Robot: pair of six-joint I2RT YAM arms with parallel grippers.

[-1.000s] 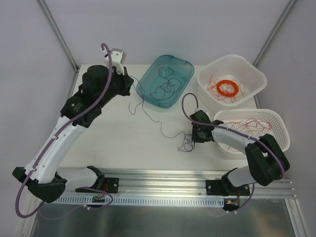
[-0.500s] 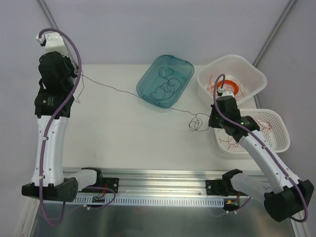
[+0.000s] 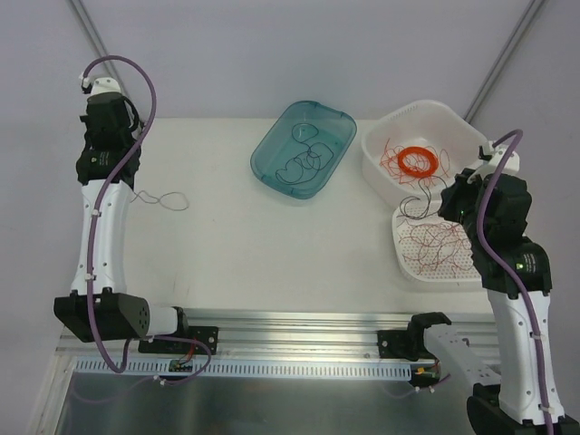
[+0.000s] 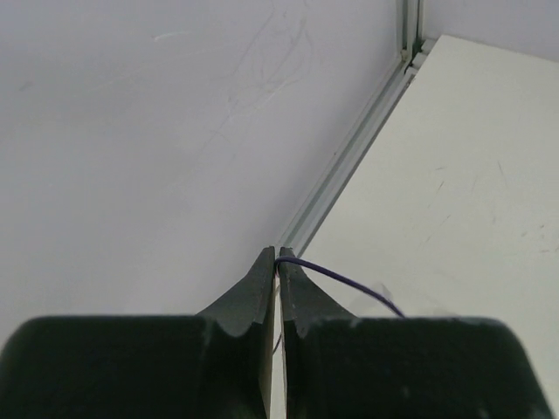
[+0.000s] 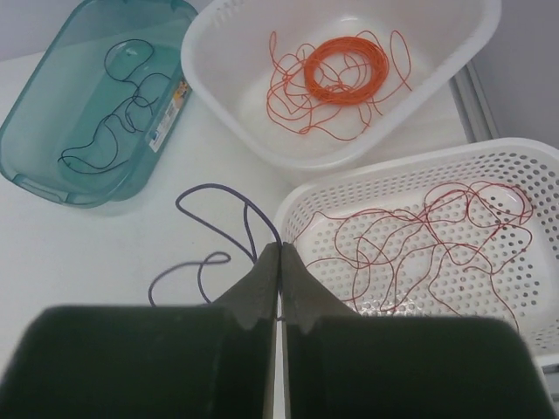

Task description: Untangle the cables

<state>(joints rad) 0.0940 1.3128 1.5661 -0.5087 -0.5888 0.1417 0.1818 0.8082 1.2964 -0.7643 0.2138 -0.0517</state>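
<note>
Pinching a thin dark cable in each gripper, with the other cables sorted into three containers.

Left gripper (image 4: 279,255) sits high at the table's far left corner. Its fingers are pressed together on a purple-blue strand (image 4: 341,279) that arcs away to the right. A thin dark loop (image 3: 165,198) lies on the table (image 3: 272,245) beside that arm; whether it is the same strand I cannot tell. Right gripper (image 5: 279,248) hovers by the left corner of the perforated basket (image 5: 410,161), jaws closed on a dark looping wire (image 5: 218,194) that dangles over the table between the basket and the teal tray (image 5: 52,122). Dark wires (image 5: 105,148) lie in the tray. Orange wires (image 5: 288,92) surround an orange ring coil (image 5: 348,63) in the white basin (image 5: 229,61). Red wires (image 5: 410,236) fill the basket.
</note>
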